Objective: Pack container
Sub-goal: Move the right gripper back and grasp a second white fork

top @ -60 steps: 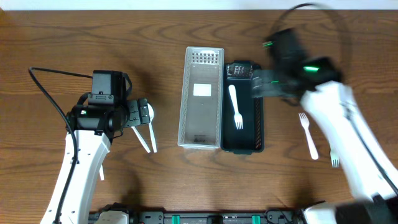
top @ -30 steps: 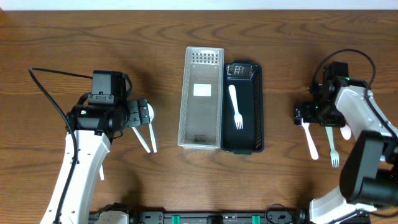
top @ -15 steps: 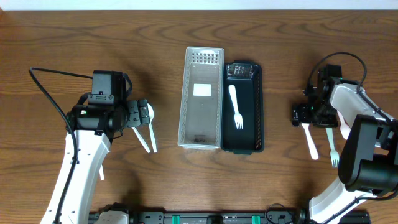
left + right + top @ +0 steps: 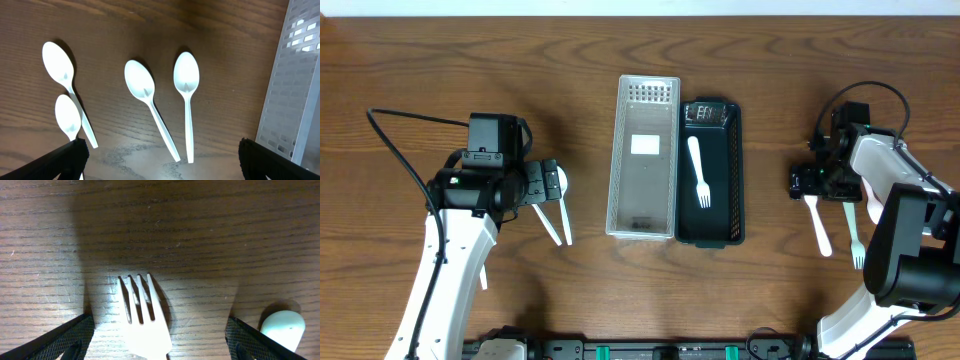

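The black container (image 4: 711, 220) stands at the table's middle with one white fork (image 4: 698, 172) lying in it. A clear tray (image 4: 643, 200) lies against its left side. My right gripper (image 4: 808, 183) is open low over a white fork (image 4: 818, 228). In the right wrist view that fork's tines (image 4: 141, 311) lie between the open fingers (image 4: 157, 332). A pale green fork (image 4: 854, 238) lies beside it, its handle end showing in the right wrist view (image 4: 282, 326). My left gripper (image 4: 549, 186) is open and empty above several white spoons (image 4: 558, 224). Two of the spoons (image 4: 187, 80) (image 4: 140, 81) lie ahead of its fingers (image 4: 162, 152).
The clear tray's perforated wall (image 4: 295, 85) shows at the right edge of the left wrist view. Two more spoons (image 4: 59, 64) (image 4: 68, 116) lie at the left there. Bare wooden table surrounds the container.
My right arm swung from over the container out to the right and came down over the white fork. In the last half second it barely moved. The left arm has not moved.
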Tool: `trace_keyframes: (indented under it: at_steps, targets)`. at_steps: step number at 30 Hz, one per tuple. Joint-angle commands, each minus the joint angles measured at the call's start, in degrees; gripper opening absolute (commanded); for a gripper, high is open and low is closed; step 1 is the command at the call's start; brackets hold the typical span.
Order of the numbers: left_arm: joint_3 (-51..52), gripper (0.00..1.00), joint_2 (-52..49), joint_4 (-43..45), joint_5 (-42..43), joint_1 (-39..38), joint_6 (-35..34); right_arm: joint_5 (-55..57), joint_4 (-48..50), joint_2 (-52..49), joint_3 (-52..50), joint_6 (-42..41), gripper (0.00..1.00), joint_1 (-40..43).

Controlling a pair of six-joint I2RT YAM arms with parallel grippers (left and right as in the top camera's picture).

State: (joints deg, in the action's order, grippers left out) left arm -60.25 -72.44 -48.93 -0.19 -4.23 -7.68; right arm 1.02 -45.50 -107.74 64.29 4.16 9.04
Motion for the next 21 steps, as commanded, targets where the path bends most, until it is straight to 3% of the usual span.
trace_keyframes:
  at_steps: [1, 7, 13, 21]
  targets:
    - [-1.05, 0.98, -0.22, -0.13, -0.2, -0.09, 0.07, 0.0, 0.15, -2.73, -0.33, 0.42, 0.87, -0.48]
    - [-1.05, 0.98, -0.22, -0.15, -0.2, -0.09, 0.09, -0.02, 0.07, -4.85, -0.33, 0.37, 0.81, -0.48]
    - [-1.05, 0.98, -0.22, -0.15, -0.2, -0.09, 0.09, -0.02, -0.04, -5.09, -0.33, 0.15, 0.57, -0.48]
    - [-1.05, 0.98, -0.22, -0.15, -0.2, -0.09, 0.09, 0.0, -0.22, -5.09, -0.33, 0.15, 0.47, -0.48]
